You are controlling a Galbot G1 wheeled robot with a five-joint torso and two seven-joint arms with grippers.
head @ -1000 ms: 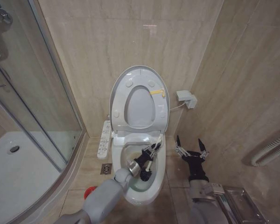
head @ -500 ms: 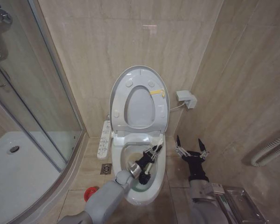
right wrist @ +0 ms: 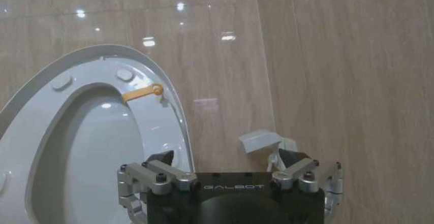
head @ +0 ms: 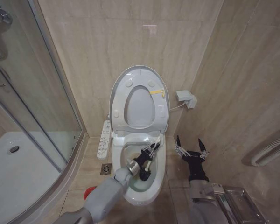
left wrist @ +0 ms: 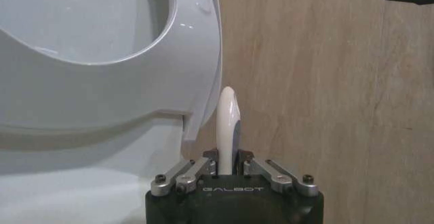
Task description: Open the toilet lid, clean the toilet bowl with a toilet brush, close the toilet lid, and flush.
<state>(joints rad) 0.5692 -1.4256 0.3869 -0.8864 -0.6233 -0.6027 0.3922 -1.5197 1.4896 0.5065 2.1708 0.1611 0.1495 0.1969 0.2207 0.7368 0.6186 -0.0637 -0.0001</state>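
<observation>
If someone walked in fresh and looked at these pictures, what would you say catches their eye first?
Most striking is the toilet lid standing raised against the tiled wall, with the toilet bowl open below it. The left claw reaches over the bowl, shut on the toilet brush, whose dark head sits down in the basin. The right claw hangs open beside the bowl, near the side wall.

My left arm reaches forward, its claw [head: 150, 150] clamped on the toilet brush [left wrist: 228, 127] handle over the toilet bowl [head: 159, 175]. My right claw [head: 190, 148] hangs right of the bowl, fingers spread.
</observation>
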